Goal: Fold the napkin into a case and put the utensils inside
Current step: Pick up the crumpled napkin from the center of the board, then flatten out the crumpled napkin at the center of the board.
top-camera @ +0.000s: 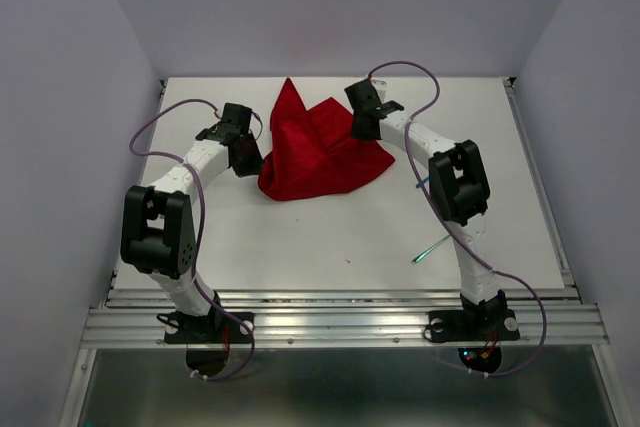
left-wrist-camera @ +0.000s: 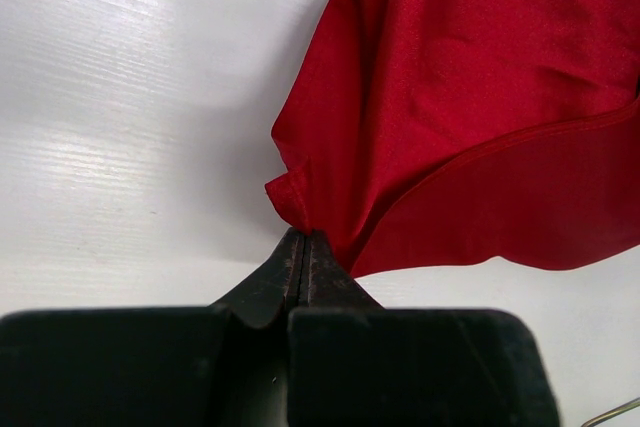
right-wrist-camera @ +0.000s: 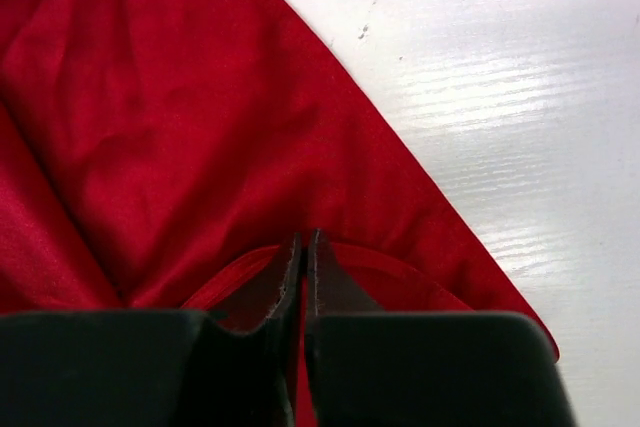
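Red and soft, the plain cloth napkin (top-camera: 315, 152) is lying rumpled and unfolded toward the far side of the white desk (top-camera: 300, 237). The black left fingers (left-wrist-camera: 285, 272) are pressing tight together, pinching a bunched corner. The black right fingers (right-wrist-camera: 330, 287) are clamping its hemmed edge, cloth showing between them. A slim teal-handled fork (top-camera: 432, 250) is lying well apart, beside the right arm.

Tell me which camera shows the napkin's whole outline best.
Top external: the whole napkin shows there, crumpled, with nearly all its outline visible. The left wrist shows only a corner pinched in the left pincer; the right wrist only a fold clamped in the right pincer, the rest cropped.
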Available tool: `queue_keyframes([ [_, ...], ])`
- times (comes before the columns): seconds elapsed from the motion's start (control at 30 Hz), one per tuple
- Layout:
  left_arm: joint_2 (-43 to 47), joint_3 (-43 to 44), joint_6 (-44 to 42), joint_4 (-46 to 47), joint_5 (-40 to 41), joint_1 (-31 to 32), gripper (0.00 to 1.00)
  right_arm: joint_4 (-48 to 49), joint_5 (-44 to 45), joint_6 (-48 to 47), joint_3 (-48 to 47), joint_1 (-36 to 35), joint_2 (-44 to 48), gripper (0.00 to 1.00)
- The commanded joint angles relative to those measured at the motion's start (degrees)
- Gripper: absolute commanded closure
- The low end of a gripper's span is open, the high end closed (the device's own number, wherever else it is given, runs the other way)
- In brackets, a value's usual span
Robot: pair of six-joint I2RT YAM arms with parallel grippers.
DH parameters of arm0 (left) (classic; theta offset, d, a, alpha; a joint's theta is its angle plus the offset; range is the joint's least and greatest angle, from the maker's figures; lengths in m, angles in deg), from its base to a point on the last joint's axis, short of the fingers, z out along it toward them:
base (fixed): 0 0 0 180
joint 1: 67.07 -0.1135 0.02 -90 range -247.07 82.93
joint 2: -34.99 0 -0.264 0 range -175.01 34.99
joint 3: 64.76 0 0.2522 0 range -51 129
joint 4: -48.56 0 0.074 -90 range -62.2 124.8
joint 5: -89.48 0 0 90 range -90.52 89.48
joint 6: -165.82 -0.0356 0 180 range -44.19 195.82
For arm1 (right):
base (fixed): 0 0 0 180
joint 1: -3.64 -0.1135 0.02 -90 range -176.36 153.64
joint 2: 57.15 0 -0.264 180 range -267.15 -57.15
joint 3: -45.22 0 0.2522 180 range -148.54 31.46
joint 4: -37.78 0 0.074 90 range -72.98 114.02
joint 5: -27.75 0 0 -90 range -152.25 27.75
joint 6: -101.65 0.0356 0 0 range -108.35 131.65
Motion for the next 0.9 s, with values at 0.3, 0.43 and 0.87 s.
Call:
queue_keyframes([
  [0.3, 0.9, 0.5, -1.0, 0.3, -0.2, 0.3, 1.00, 2.2, 3.0, 0.2, 1.6, -0.2, 4.7, 0.99],
  [0.43, -0.6, 6.6, -2.1, -1.7, 0.4, -0.1, 1.00, 2.3, 2.2, -0.1, -0.1, 3.7, 7.7, 0.99],
  [0.87, -12.7, 67.3, -7.0, -19.5, -1.1, -5.5, 1.00, 9.3, -5.8, -5.8, -19.4, 9.7, 20.8, 0.99],
])
